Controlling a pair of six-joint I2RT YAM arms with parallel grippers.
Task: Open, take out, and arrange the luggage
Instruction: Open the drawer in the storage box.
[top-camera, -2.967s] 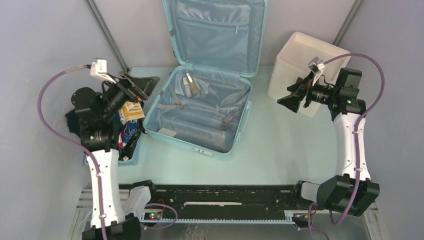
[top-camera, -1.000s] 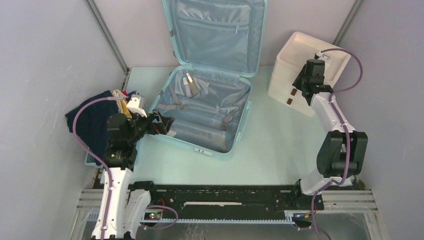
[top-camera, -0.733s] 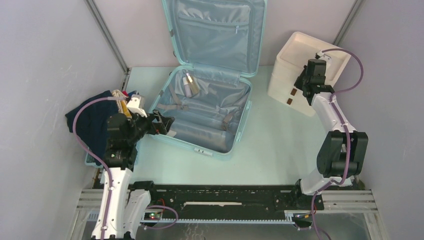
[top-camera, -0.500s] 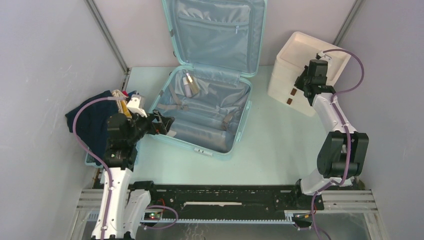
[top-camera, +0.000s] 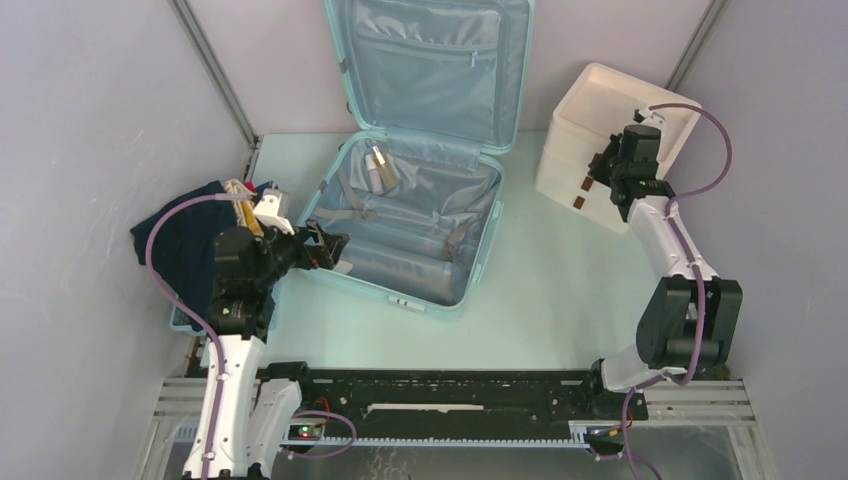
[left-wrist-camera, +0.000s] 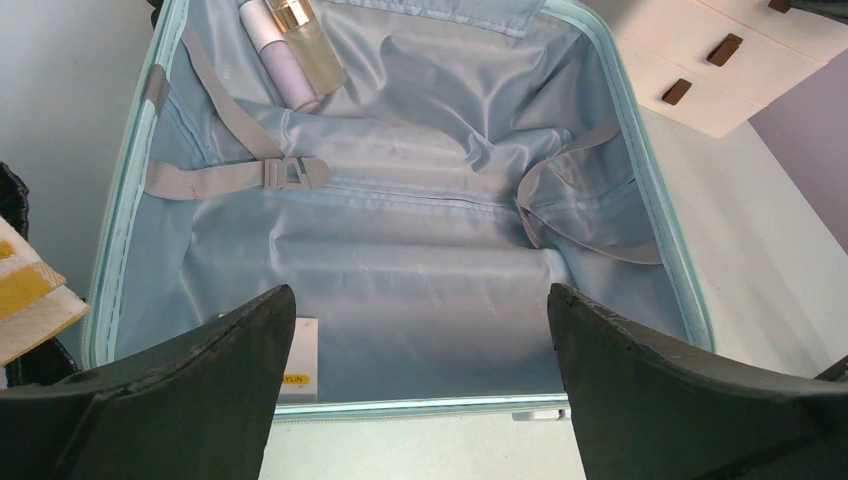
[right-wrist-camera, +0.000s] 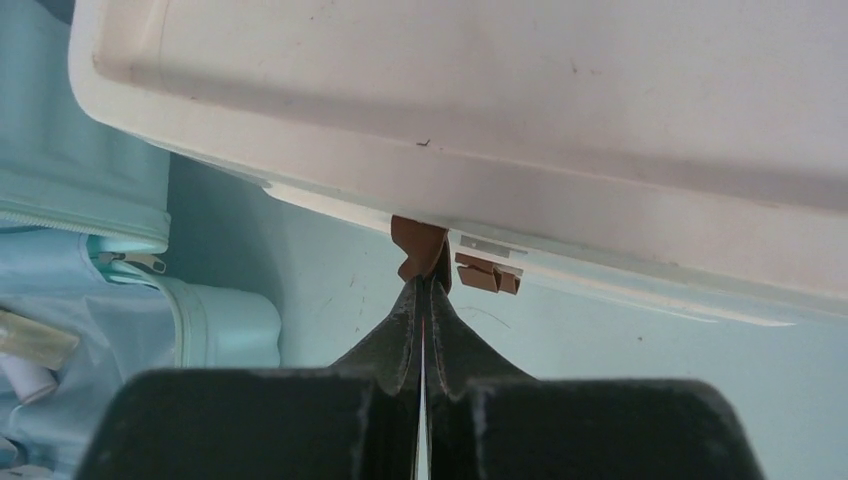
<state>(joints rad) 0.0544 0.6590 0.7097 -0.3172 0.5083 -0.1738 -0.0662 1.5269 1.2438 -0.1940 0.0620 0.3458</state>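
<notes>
Luggage (top-camera: 410, 225) lies open; right gripper (right-wrist-camera: 424, 285), clamped on the brown tab (right-wrist-camera: 418, 240) of the far-right box (right-wrist-camera: 500, 100), should pull straight; left gripper (left-wrist-camera: 420, 330) gapes wide.

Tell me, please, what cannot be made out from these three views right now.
- Bottles: left wrist view, tops cut off by the upper edge.
- White card in the luggage: left wrist view, partly behind a finger of the left end effector; print too small.
- Brown tab: right wrist view, lower part hidden within the shut right end effector.
- Whatever lies under the dark cloth: top view, cloth covers it.
</notes>
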